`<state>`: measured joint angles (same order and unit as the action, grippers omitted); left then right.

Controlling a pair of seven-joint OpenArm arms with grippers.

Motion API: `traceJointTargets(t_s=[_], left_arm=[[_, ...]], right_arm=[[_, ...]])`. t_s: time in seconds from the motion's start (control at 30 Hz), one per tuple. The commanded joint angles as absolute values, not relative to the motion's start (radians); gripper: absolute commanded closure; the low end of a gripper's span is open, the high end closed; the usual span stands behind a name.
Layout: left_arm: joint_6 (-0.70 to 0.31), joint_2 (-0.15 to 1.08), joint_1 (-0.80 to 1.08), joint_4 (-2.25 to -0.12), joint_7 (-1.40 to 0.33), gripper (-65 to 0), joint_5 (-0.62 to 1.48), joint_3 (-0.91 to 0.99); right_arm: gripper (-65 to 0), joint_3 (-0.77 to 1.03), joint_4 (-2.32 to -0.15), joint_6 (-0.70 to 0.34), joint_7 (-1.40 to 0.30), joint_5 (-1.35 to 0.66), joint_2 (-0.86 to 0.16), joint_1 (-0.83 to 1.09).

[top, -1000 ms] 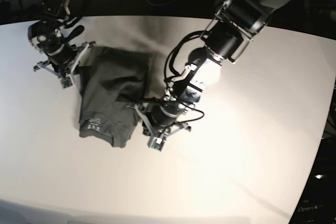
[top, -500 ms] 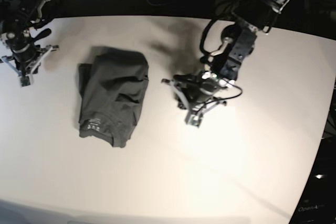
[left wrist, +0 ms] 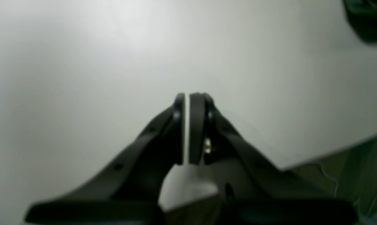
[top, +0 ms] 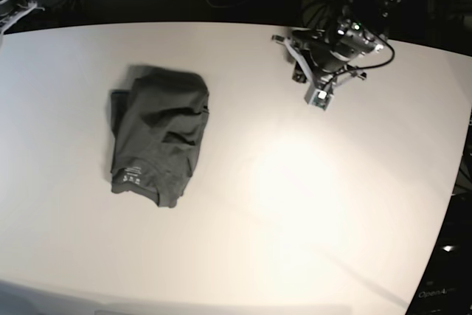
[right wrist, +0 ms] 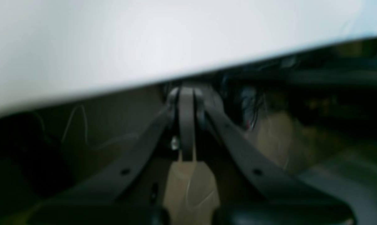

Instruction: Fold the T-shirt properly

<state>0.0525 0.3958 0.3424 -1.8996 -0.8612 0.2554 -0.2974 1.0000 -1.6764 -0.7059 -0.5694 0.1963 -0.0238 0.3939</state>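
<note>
One T-shirt (top: 158, 135), folded into a dark grey bundle, lies at nine o'clock on the white table (top: 295, 204). Two grippers: the left gripper (top: 295, 57) at one o'clock, pressed together and empty; the right gripper (right wrist: 186, 93), blurred, seemingly together past the table edge. Dark room.

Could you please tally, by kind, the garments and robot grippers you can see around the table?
T-shirt, dark grey, folded: 1
Grippers: 2, the left gripper and the right gripper, both shut and empty
Total: 3
</note>
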Motion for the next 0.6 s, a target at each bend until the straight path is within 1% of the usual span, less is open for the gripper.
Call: traceJointTargets(t_s=[0.0, 0.13, 0.23, 0.33, 0.4, 0.5, 0.57], left_arm=[[0.054, 0.406, 0.366, -1.917, -0.868, -2.7, 0.249, -0.294], [0.054, 0.406, 0.458, -1.906, -0.863, -2.7, 0.248, -0.297], [0.054, 0.406, 0.507, -1.87, -0.862, -2.7, 0.246, -0.297], [0.054, 0.404, 0.529, -1.799, -0.86, -2.7, 0.255, -0.312], [0.054, 0.403, 0.532, -1.748, -0.846, -2.7, 0.255, -0.348], [0.054, 0.403, 0.544, -1.656, -0.76, -2.7, 0.255, -0.389], [0.058, 0.381, 0.545, -1.58, -0.705, -2.7, 0.257, -0.414]], right_arm=[[0.0, 1.02, -1.69, -0.698, -0.556, 0.189, -0.031, 0.418], [0.0, 1.063, -1.638, -0.698, -0.506, 0.191, 0.015, 0.47], [0.0, 1.066, -1.501, -0.698, -0.426, 0.249, 0.019, 0.473], [0.0, 1.098, -1.288, -0.698, -0.291, 0.308, 0.015, 0.45], [0.0, 1.142, -1.19, -0.698, -0.213, 0.367, 0.015, 0.427], [0.0, 1.219, -1.072, -0.698, -0.096, 0.463, 0.013, 0.4], [0.0, 1.285, -0.995, -0.698, -0.008, 0.53, 0.013, 0.38]])
